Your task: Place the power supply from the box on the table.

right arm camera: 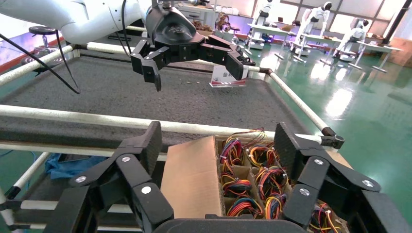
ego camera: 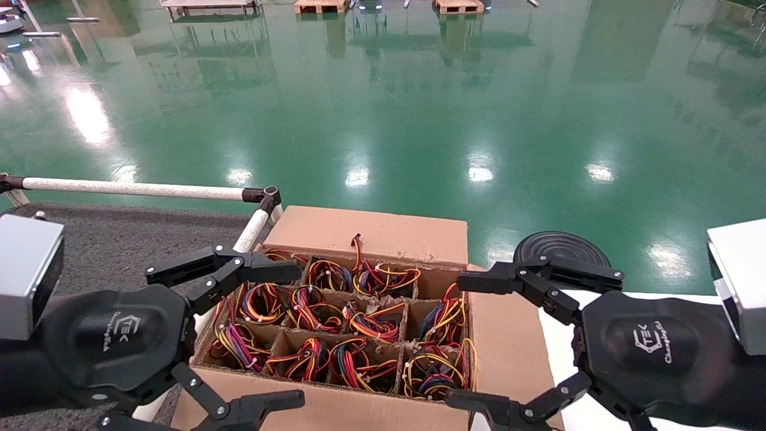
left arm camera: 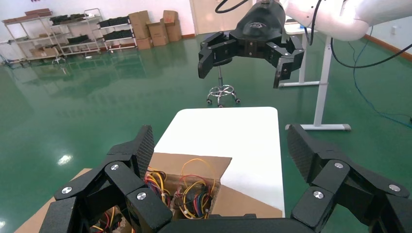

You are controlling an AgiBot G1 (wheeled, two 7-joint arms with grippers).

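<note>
The brown cardboard box [ego camera: 371, 230] stands open between my two arms, its divider cells packed with power supplies. Only their coloured wire bundles [ego camera: 311, 308] show; the metal bodies are hidden beneath. My left gripper [ego camera: 287, 335] hovers open at the box's left side, above the rail, holding nothing. At the box's right side my right gripper [ego camera: 467, 339] is open and empty too. The dark grey felt table [ego camera: 119, 239] lies left of the box. In the right wrist view the bundles [right arm camera: 262, 174] sit below that gripper [right arm camera: 218, 143], with the table [right arm camera: 194, 97] beyond.
A white pipe rail [ego camera: 137, 190] with black joints edges the table beside the box. A smooth white tabletop [ego camera: 562, 359] lies under the right arm, with a black stool [ego camera: 562, 248] behind it. A small sign [right arm camera: 228, 77] stands on the felt. Green floor stretches beyond.
</note>
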